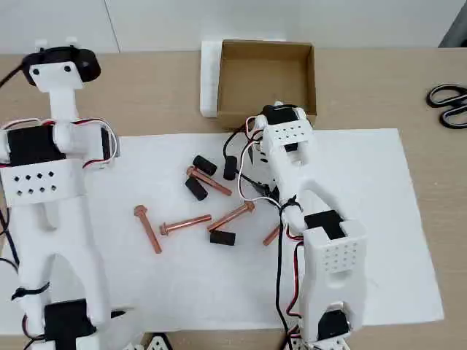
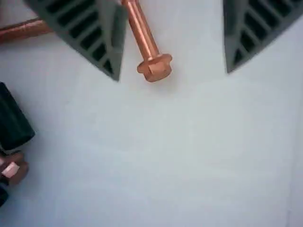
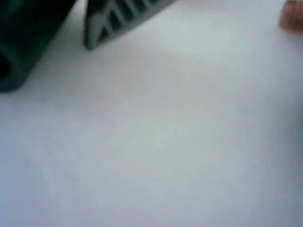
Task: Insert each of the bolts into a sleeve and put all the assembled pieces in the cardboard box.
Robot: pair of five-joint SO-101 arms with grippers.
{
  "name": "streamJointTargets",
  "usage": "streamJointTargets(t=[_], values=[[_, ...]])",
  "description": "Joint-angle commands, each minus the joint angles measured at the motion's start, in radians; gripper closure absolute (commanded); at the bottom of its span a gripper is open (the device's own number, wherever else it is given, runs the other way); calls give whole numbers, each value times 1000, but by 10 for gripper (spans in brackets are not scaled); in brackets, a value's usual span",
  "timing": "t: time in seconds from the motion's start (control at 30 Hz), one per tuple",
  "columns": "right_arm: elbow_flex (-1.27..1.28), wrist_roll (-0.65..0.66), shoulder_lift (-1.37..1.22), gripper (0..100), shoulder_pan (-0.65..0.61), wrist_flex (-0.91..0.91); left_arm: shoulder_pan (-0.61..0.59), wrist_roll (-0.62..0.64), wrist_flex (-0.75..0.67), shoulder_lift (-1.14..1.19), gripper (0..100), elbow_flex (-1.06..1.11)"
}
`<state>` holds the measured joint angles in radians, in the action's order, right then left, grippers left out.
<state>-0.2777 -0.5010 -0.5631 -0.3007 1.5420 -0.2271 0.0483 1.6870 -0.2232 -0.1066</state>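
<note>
Several copper bolts (image 1: 186, 224) and several black sleeves (image 1: 195, 188) lie loose on the white sheet (image 1: 365, 189) between my two arms. The cardboard box (image 1: 310, 80) stands behind the sheet with nothing inside. In the left wrist view my left gripper (image 2: 173, 74) is open just above the sheet. One bolt (image 2: 147, 42) lies between its fingers, hex head towards the bottom of the view. A second bolt (image 2: 21, 29), a sleeve (image 2: 14, 123) and another bolt head (image 2: 12, 170) lie off to one side. A grey ribbed part of my right gripper (image 3: 118, 19) hovers low over the sheet beside a blurred black shape (image 3: 23, 42); a copper end (image 3: 293, 16) shows nearby.
A white foam block (image 1: 209, 76) rests against the box's left side. Black scissors (image 1: 449, 106) lie on the wooden table at the far right. The left arm (image 1: 44, 182) stands over the sheet's left edge. The right arm (image 1: 321, 248) covers part of one bolt (image 1: 271, 235).
</note>
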Motion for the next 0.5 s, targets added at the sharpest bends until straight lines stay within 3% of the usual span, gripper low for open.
streamJointTargets(t=[0.0, 0.1, 0.27, 0.47], values=[[-74, 0, 7, 870, 15, -12, 6, -11, -18, -32, 859, 12], [-74, 0, 12, 877, 36, -2, 6, -11, -20, -32, 859, 28], [-75, 48, 13, 998, 45, -2, 6, -11, -20, -34, 859, 28], [-109, 86, 13, 985, 48, 71, 8, -11, -20, -34, 859, 28]])
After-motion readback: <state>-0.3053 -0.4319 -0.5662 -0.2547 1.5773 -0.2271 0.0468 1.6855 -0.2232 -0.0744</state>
